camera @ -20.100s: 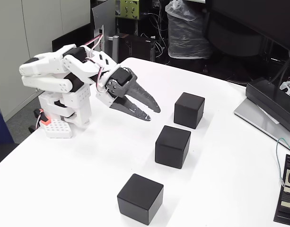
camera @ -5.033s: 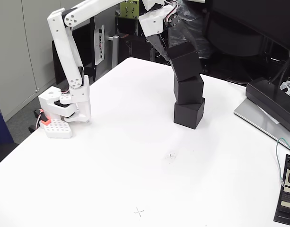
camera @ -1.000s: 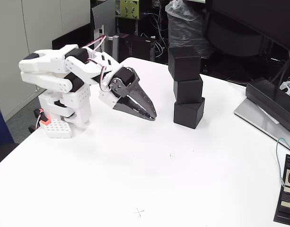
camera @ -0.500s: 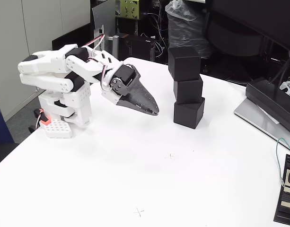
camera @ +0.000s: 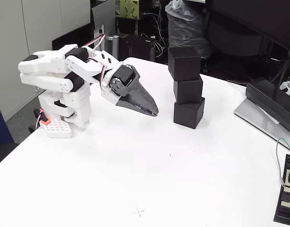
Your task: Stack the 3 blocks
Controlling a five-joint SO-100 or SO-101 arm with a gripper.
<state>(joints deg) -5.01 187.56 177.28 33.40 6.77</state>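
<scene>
Three matte black blocks stand in one stack on the white table in the fixed view: bottom block, middle block, top block. The upper two sit slightly twisted and shifted left of the bottom one. My gripper is to the right of the arm's base, just left of the stack and apart from it. Its dark jaws are shut with nothing between them, tips pointing down to the right.
The white arm base stands at the table's left edge. A grey laptop-like device with a black unit on it lies at the right edge. A flat black device with a white label sits at the lower right.
Since 5 s ago the empty gripper closed from slightly open to shut and the arm stayed in place. Over the last second the jaws stayed shut.
</scene>
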